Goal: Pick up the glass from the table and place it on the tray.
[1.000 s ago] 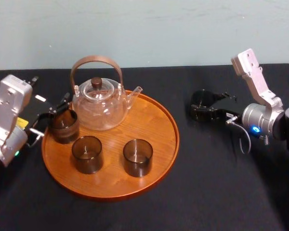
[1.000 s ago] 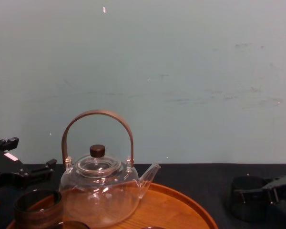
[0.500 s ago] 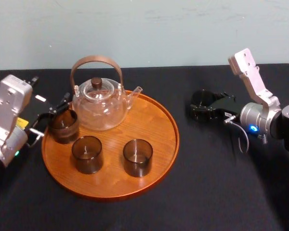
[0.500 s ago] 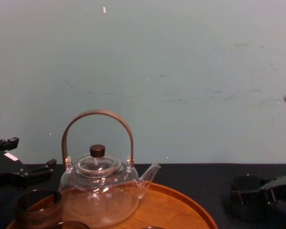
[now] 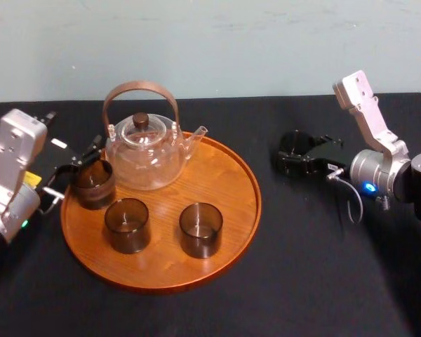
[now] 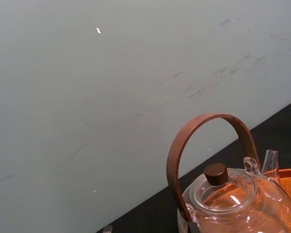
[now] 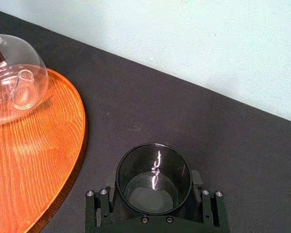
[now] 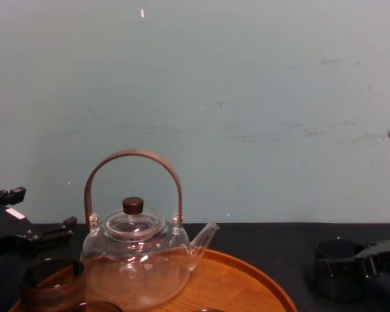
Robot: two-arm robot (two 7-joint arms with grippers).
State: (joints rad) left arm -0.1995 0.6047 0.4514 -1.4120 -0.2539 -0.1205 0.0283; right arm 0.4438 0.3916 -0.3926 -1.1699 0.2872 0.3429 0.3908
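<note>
the right gripper (image 5: 295, 160) is clamped on the dark glass (image 7: 153, 190), with a finger pressed to each side. the glass stands upright on the black table (image 5: 316, 267), off the right side of the wooden tray (image 5: 224, 184) and apart from its rim. the left gripper (image 5: 76, 173) sits at the tray's left edge by a smoky cup (image 5: 93, 185) beside the glass teapot (image 5: 144, 153); whether it grips, i cannot tell.

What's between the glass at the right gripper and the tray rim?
Only bare black tablecloth between glass and tray; right wrist and head views show it.
</note>
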